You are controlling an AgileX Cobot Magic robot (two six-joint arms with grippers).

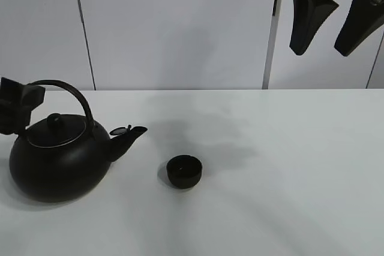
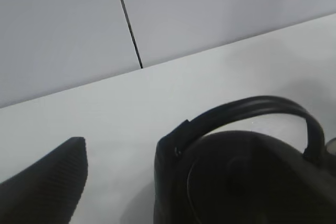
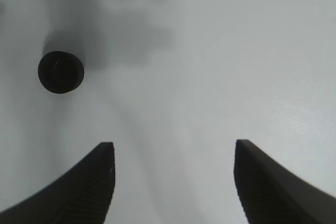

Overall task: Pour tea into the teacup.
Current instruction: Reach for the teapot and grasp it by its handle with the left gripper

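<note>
while the kettle (image 1: pixel 60 160) sits at the left of the table (image 1: pixel 288 166), your left end effector (image 1: pixel 23 105) hangs released just beside its arched handle (image 2: pixel 252 107), gripping nothing. the teacup (image 1: pixel 184 171) stands near the spout (image 1: pixel 129 136), a little beyond its tip and not touching it. your right end effector (image 1: pixel 335 28) is high above the table, fingers spread and empty. the risk, as i judge it, lies in the grasp: close off-centre on that thin handle and the heavy kettle may swing or slip as you lift. the cup is tiny and looks light, so a spout that dips too fast could overshoot it, or a nudge could tip it, with nothing steadying it.
</note>
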